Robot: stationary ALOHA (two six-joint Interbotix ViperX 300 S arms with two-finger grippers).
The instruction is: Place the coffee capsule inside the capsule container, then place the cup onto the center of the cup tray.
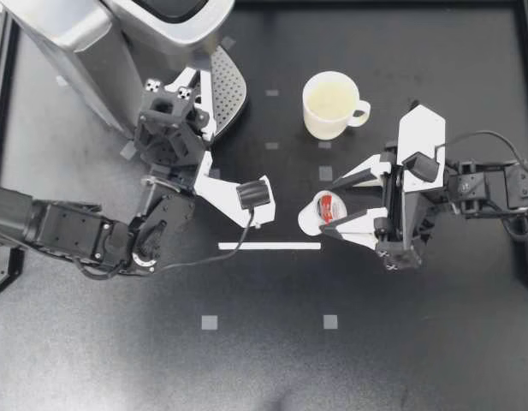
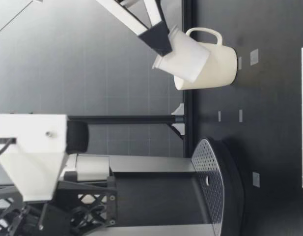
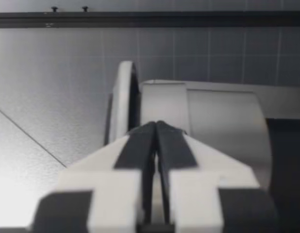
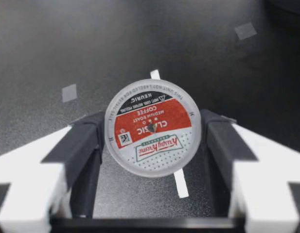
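Note:
My right gripper (image 1: 329, 211) is shut on the white coffee capsule (image 1: 323, 214), whose red lid faces the wrist. In the right wrist view both pads press the capsule (image 4: 152, 127) from its sides. The low view shows the capsule (image 2: 183, 54) tilted and held above the table, in front of the cream mug (image 2: 212, 69). That mug (image 1: 330, 104) stands upright behind the gripper, handle to the right. My left gripper (image 1: 169, 87) is shut and empty, raised beside the coffee machine (image 1: 92, 38). The perforated cup tray (image 1: 229, 86) lies at the machine's foot.
A white tape line (image 1: 269, 246) runs across the mat just in front of the capsule. Small grey tape squares (image 1: 210, 323) dot the dark table. A black frame rail (image 1: 527, 128) borders the right side. The left wrist camera (image 1: 253, 195) juts toward the middle.

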